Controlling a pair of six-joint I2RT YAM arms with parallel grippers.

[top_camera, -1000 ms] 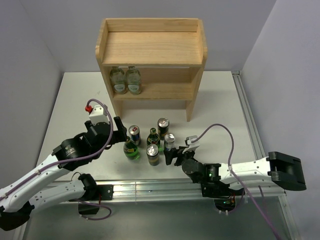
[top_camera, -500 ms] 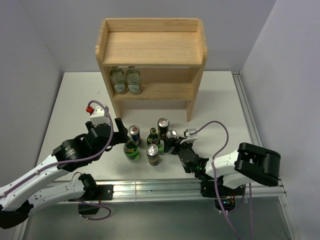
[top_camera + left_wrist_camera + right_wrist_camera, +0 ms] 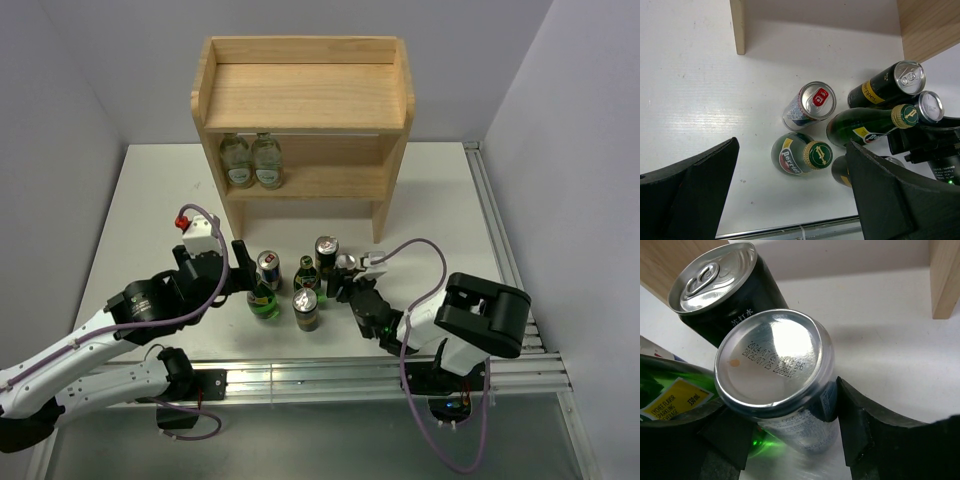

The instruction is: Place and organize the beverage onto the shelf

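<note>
The wooden shelf (image 3: 300,95) stands at the back. Five drinks stand in a cluster on the table: a blue-and-silver can (image 3: 269,267), two green bottles (image 3: 263,300) (image 3: 306,273) and two black cans (image 3: 326,250) (image 3: 306,309). My right gripper (image 3: 346,288) is shut on the second slim blue-and-silver can (image 3: 772,367), which is bottom-up and sits beside a black can (image 3: 725,295) and a green bottle (image 3: 670,395). My left gripper (image 3: 792,150) is open, its jaws spread wide over the near green bottle (image 3: 805,156). I cannot tell whether the held can touches the table.
Two clear pale glass bottles (image 3: 252,160) stand at the left of the shelf's lower tier. The shelf's top board is bare. A shelf leg (image 3: 945,277) is near the right gripper. A metal rail (image 3: 320,378) runs along the near table edge.
My right gripper has closed on the slim can, and the right arm has folded inward. My left gripper has barely moved.
</note>
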